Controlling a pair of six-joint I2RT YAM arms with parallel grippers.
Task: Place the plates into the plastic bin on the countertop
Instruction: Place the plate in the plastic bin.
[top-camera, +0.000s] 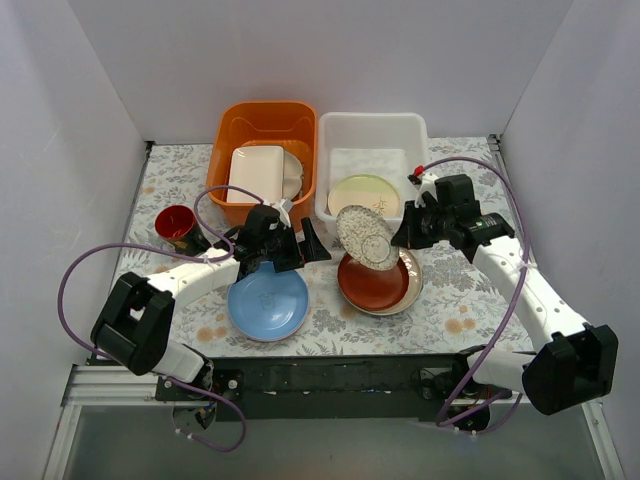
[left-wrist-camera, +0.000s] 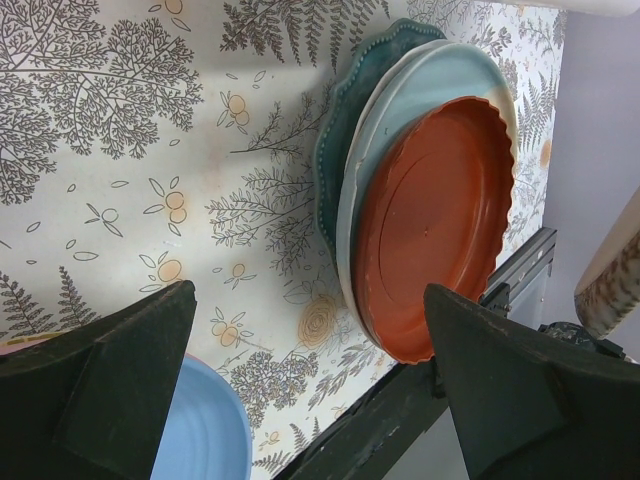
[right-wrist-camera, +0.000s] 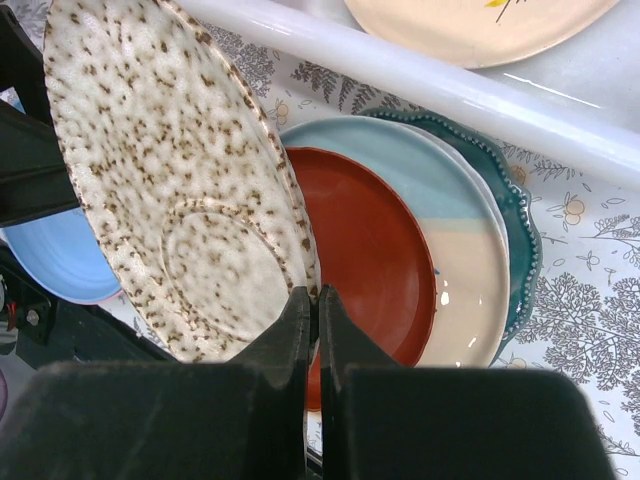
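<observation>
Speckled plate (top-camera: 365, 237) clenched by its rim in right hand (right-wrist-camera: 312, 300), centre of frame.
Tilted, likely to clear the white bin (top-camera: 372, 125) wall, upper centre; left hand (top-camera: 300, 247) released, empty.

At the black right gripper (right-wrist-camera: 312, 300): speckled plate (right-wrist-camera: 180, 180), cream with brown flecks. Just past it, stacked: red-brown plate (right-wrist-camera: 370, 250), blue-and-cream plate (right-wrist-camera: 460, 200), teal scalloped plate (right-wrist-camera: 522, 230). Beside the black left gripper (left-wrist-camera: 308, 298): light blue plate (left-wrist-camera: 200, 430). Pale tabletop cloth (left-wrist-camera: 120, 150), grey ferns, orange flowers. Beyond both: orange bin (top-camera: 262, 115), white translucent bin (top-camera: 372, 125). Left of the left gripper: red cup (top-camera: 176, 222).
</observation>
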